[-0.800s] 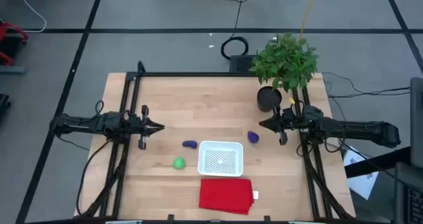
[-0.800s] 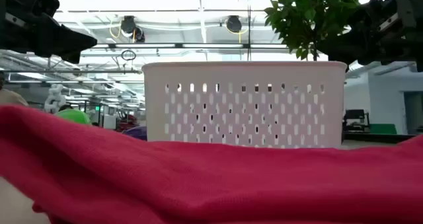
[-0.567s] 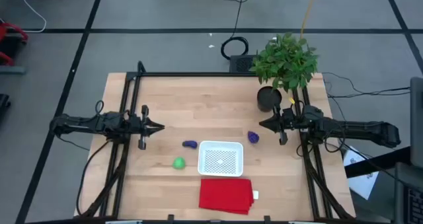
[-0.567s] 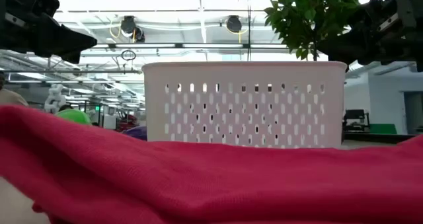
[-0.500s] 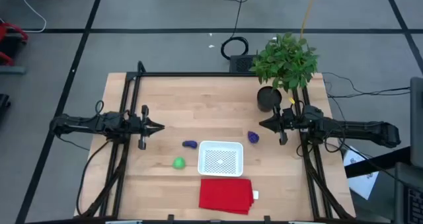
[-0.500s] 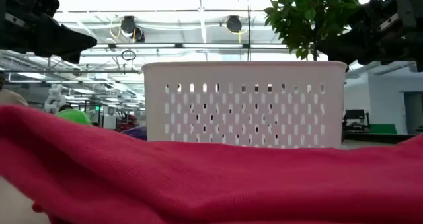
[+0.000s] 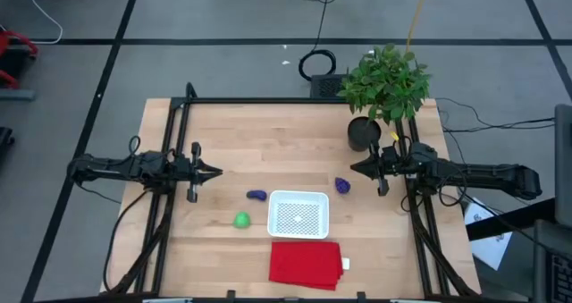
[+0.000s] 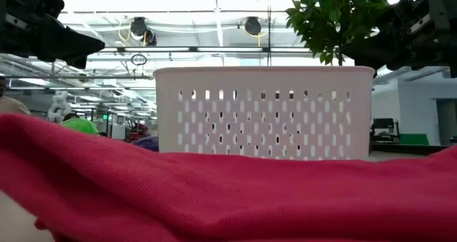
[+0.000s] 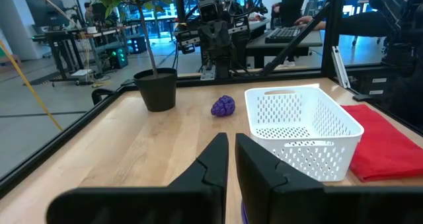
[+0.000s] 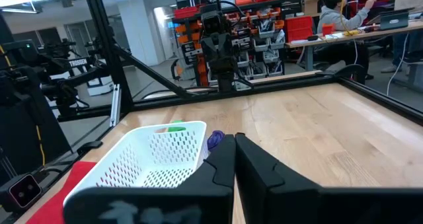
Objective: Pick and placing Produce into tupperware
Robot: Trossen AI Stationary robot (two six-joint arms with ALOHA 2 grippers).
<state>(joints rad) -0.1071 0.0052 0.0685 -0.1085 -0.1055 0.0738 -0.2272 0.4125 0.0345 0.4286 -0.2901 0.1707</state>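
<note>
The white tupperware (image 7: 298,214) sits on the table near its middle. One purple lump (image 7: 256,196) lies just left of it, the other purple lump (image 7: 342,186) off its far right corner, and the green ball (image 7: 241,220) to its left. My left gripper (image 7: 214,171) hovers over the table's left part, shut and holding nothing; in its wrist view the fingertips (image 9: 231,151) point toward the tupperware (image 9: 301,128) and a purple lump (image 9: 223,106). My right gripper (image 7: 355,168) hovers at the right, shut and holding nothing, just right of the nearer purple lump (image 10: 215,140).
A flat red cloth (image 7: 306,265) lies at the near edge, in front of the tupperware. A potted plant (image 7: 386,84) stands in its dark pot (image 7: 363,133) at the far right, close behind my right gripper. Bare wood lies in the table's far middle. People sit at desks beyond the table.
</note>
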